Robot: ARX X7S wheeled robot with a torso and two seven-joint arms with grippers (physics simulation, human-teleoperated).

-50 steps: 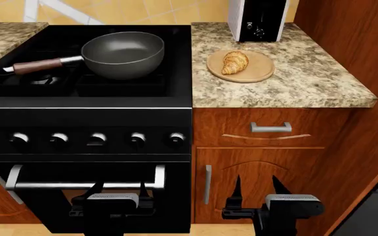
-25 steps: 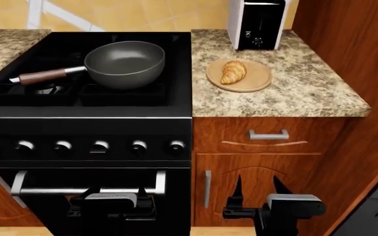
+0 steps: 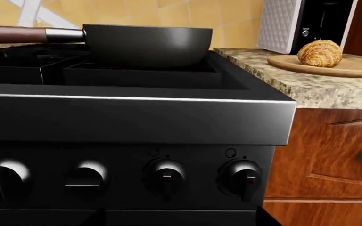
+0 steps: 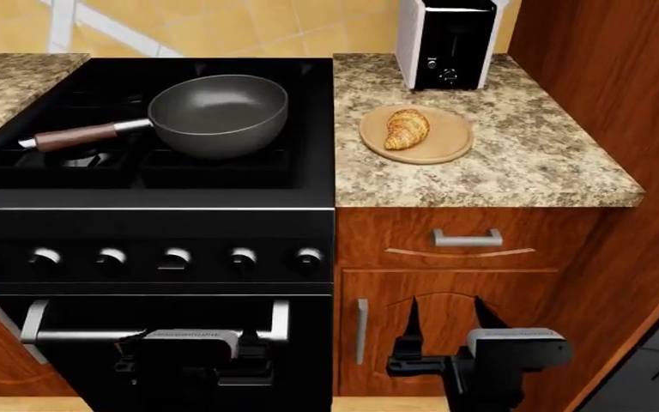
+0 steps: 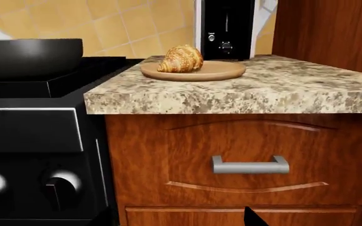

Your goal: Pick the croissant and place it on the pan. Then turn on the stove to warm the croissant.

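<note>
The golden croissant (image 4: 407, 129) (image 3: 320, 52) (image 5: 182, 59) lies on a round wooden board (image 4: 444, 142) on the granite counter right of the stove (image 4: 147, 227). The dark-grey pan (image 4: 217, 103) (image 3: 146, 44) (image 5: 30, 56) sits on the grates with its wooden handle (image 4: 75, 136) pointing left. A row of knobs (image 4: 172, 257) (image 3: 166, 175) runs across the stove front. My left gripper (image 4: 200, 336) (image 3: 181, 221) hangs open low before the oven door. My right gripper (image 4: 449, 319) (image 5: 179, 219) is open in front of the cabinet door, well below the croissant.
A black-and-white toaster (image 4: 446, 34) stands behind the board. A tall wooden cabinet side (image 4: 604, 86) bounds the counter on the right. Below the counter are a drawer with a steel handle (image 4: 466, 238) (image 5: 250, 165) and a door handle (image 4: 363, 330). The steel oven handle (image 4: 89, 335) crosses near my left gripper.
The head view has shifted, so the stove and counter sit lower in the frame. Both grippers stay low and open. Croissant and pan have not moved.
</note>
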